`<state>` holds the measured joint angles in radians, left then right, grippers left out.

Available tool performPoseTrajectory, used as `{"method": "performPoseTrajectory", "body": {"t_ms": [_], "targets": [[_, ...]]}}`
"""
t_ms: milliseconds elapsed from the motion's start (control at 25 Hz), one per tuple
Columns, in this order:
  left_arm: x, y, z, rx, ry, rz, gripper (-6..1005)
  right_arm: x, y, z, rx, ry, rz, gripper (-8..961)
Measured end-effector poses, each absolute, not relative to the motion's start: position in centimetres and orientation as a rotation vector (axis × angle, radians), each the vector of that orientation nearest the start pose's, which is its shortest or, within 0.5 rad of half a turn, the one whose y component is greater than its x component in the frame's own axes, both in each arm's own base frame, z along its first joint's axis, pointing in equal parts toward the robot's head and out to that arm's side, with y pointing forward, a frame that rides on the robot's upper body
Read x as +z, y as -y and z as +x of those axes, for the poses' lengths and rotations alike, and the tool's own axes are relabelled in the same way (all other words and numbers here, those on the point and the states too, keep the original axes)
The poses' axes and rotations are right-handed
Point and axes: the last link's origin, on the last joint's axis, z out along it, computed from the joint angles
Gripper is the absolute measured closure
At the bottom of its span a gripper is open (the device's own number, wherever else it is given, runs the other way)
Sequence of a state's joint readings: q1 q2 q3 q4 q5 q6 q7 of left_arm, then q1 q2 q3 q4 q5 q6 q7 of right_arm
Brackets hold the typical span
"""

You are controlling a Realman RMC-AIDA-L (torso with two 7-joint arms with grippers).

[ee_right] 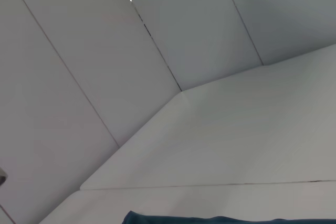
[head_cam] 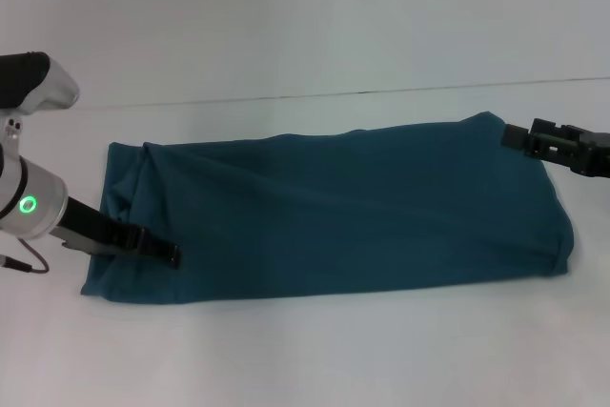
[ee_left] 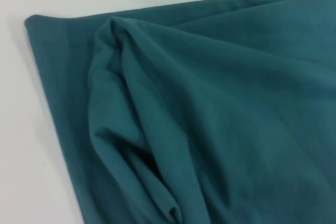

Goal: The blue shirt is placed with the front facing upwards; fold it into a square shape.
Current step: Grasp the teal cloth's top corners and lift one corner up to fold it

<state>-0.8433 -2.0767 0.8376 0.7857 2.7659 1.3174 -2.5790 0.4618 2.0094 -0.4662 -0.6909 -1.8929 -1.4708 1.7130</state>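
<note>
— White all round: a plain white table (head_cam: 305,350) runs back to a pale panelled wall (ee_right: 105,51), with a thin dark seam across the table itself, short of the wall.

— And the blue shirt (head_cam: 334,216)?

— It lies across the middle of the table as a long band, running from the robot's left to its right. No lettering or neck label shows; only plain teal cloth faces up. The near edge is fairly straight, the right end is rounded over in a fold, and at the left end a ridge of cloth stands up in a loose crease. The left wrist view shows that crease close up: a soft, raised fold running back from the corner, with a flat layer of shirt under it and bare table beside it.

— Where are the grippers?

— The left gripper (head_cam: 170,254) sits low at the shirt's near left corner, its dark tip on the cloth. Whether it has pinched the fabric, I cannot tell. The right gripper (head_cam: 518,136) is at the far right corner; I cannot tell its grip either. The right wrist view takes in mostly wall and table, with only a sliver of shirt at the edge.
</note>
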Motion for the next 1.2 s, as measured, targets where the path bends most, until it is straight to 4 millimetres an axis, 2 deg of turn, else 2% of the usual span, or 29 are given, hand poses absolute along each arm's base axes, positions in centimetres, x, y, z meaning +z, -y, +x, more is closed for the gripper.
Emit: {"method": "performPoseTrajectory", "body": {"t_ms": [120, 320, 560, 1200], "targets": [[0.8, -41.1, -24.0, 0.238, 1.457, -2.254, 94, 7.8, -34.3, 30.9, 0.903, -1.091, -2.207, 28], [2.9, -41.5, -24.2, 0.197, 1.428, -2.2, 95, 7.8, -34.3, 31.0, 0.903, -1.094, -2.206, 28], [4.8, -41.2, -23.8, 0.162, 1.408, -2.184, 95, 7.8, -34.4, 30.9, 0.902, -1.094, -2.204, 28], [2.7, -39.9, -22.7, 0.198, 1.411, -2.314, 95, 8.0, -34.6, 30.9, 0.902, -1.099, -2.196, 28]]}}
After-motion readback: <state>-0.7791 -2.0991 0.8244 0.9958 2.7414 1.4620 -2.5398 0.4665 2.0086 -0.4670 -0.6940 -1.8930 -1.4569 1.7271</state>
